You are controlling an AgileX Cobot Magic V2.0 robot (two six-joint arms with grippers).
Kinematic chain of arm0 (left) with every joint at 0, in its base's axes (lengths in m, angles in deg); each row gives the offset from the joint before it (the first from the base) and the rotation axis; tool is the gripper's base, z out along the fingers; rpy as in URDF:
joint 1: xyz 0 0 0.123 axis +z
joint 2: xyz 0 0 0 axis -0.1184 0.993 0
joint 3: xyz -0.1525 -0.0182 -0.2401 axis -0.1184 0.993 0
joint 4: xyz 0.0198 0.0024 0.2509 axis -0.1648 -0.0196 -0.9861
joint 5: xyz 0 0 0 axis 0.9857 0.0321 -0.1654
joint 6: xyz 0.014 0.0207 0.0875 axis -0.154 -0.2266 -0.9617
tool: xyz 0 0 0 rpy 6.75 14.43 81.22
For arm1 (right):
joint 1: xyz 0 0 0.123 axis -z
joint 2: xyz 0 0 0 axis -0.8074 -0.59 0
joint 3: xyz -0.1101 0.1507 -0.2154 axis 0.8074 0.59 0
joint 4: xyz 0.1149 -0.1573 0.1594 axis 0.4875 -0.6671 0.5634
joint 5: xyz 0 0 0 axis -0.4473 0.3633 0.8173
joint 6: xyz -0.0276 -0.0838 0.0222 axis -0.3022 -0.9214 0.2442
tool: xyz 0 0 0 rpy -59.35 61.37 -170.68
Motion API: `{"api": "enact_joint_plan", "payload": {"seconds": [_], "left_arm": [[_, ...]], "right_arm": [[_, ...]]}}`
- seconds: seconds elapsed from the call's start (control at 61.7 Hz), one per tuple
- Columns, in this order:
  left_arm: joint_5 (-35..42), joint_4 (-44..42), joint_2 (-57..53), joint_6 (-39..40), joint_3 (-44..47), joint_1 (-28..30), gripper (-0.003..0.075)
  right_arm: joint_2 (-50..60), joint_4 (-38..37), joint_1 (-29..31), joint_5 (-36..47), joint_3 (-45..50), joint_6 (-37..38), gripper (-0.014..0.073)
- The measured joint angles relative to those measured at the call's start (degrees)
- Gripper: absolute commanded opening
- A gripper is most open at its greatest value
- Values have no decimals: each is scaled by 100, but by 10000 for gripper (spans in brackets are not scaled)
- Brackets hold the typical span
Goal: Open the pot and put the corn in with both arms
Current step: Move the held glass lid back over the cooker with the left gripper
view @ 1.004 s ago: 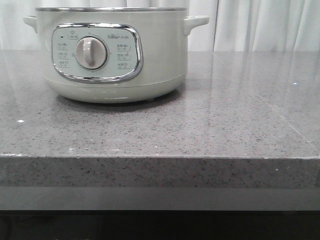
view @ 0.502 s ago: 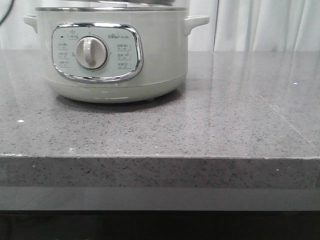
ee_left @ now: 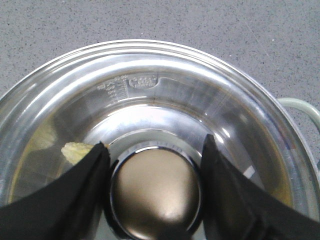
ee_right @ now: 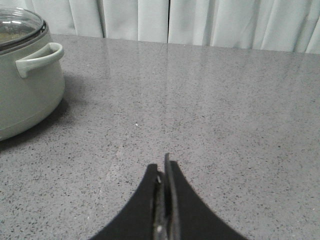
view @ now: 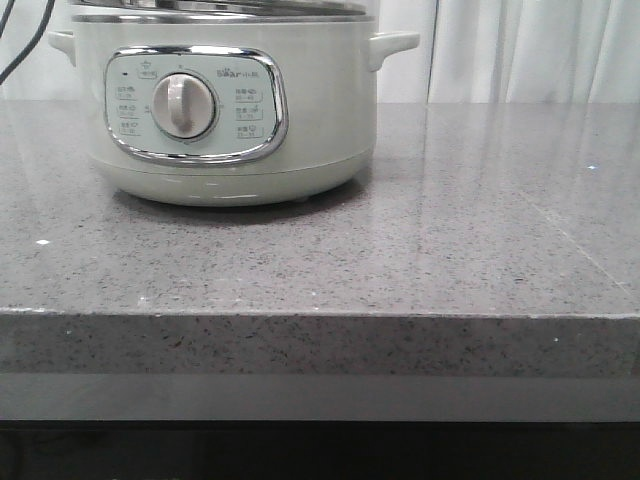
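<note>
From the front the pot (view: 222, 105) is sitting lidded on the counter (view: 400, 260); at the left wrist the left gripper (ee_left: 155, 187), jaws clamped on the lid knob (ee_left: 156, 192), is covering what is probably the corn (ee_left: 77, 151) inside; at the right wrist the right gripper (ee_right: 164, 187), jaws together, is hovering empty.

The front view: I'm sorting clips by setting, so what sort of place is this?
Probably a kitchen-style counter set up for testing: a speckled grey stone countertop, an electric cooking pot with a glass lid, and plain white curtains behind instead of kitchen walls.
</note>
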Motion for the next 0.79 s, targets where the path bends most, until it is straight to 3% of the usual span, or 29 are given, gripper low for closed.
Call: {"api": "enact_joint_plan", "payload": {"seconds": [0.615,0.794], "left_arm": [[-47,0,0,0,0,0,90],[-36,0,0,-9,0,0,207]], "right_arm": [[0,0,0,0,0,0,-67],[0,0,0,0,0,0,-67]]}}
